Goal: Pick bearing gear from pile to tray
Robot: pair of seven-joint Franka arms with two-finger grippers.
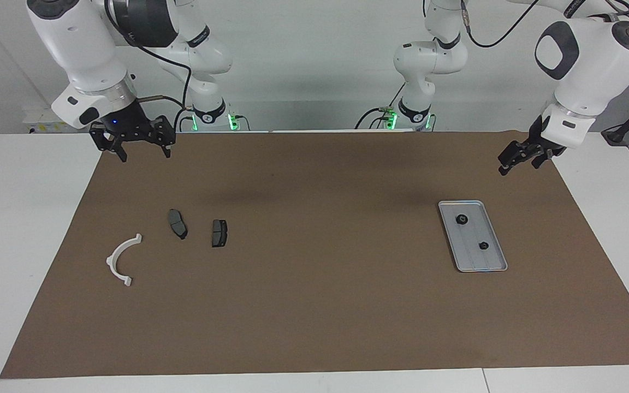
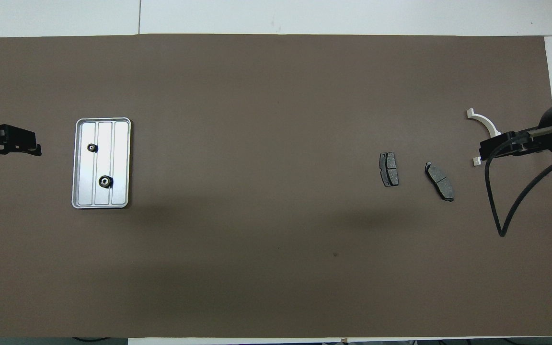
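Two small black bearing gears lie in the silver tray toward the left arm's end of the table; the overhead view shows the same gears and tray. The pile toward the right arm's end holds two dark brake-pad plates and a white half-ring bracket. My left gripper hangs open and empty over the mat beside the tray, near the middle of the mat's edge. My right gripper hangs open and empty near the middle of the mat's opposite edge, well above the pile.
A brown mat covers most of the white table. The right arm's black cable loops over the mat beside the pads. The right gripper covers part of the bracket from above.
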